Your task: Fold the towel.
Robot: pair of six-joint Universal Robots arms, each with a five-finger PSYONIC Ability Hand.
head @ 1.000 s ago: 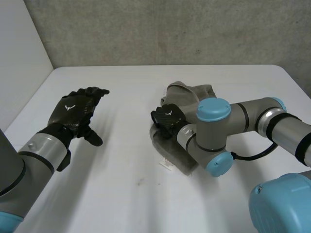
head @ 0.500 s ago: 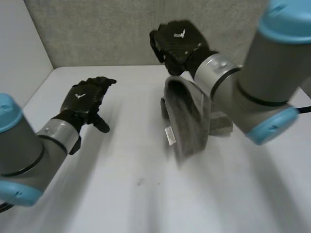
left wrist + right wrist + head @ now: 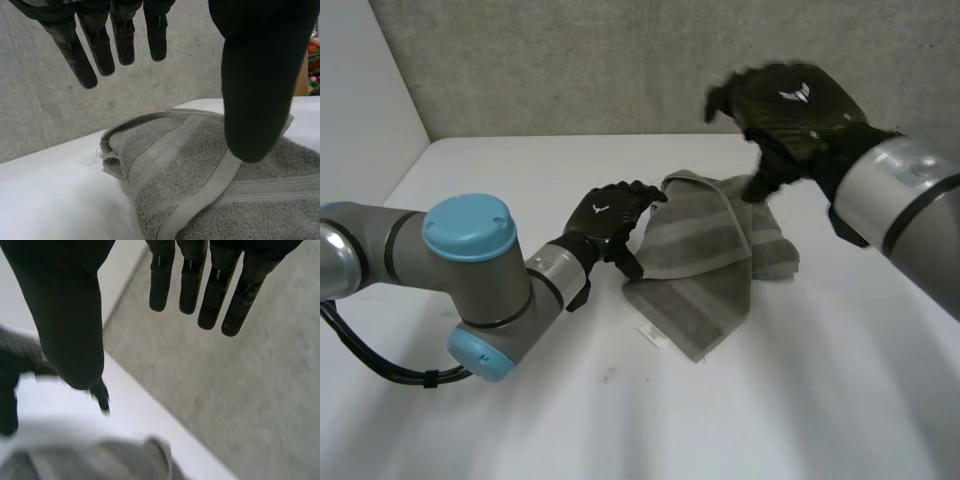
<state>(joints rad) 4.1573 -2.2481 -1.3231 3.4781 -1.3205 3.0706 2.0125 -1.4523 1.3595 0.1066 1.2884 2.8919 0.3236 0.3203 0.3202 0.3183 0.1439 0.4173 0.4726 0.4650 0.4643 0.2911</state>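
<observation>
**White table, grey wall: towel roughly doubled, both hands free**

1. Left hand (image 3: 605,222): open, with the fingers straight, the thumb spread and nothing held. It is placed at the edge of the towel (image 3: 705,250) that faces the left arm. In the left wrist view the thumb hangs over the towel's woven band. Contact with the cloth cannot be confirmed.

2. Right hand (image 3: 800,110): open, fingers straight, empty. It is raised above the far side of the towel and well apart from it.

3. Towel: grey, lying in a loose heap on the table (image 3: 520,400), between the two hands and nearer the wall (image 3: 620,60) than the robot. One layer is thrown over another at a slant. A rumpled part shows beyond the upper layer on the side below the right hand. A white label (image 3: 657,338) sticks out from the towel's near left edge.

4. Task status (judgement): one rough fold is in place. The edges do not line up and the layers are skewed. Squaring the layers, flattening them and folding again are left to do.
</observation>
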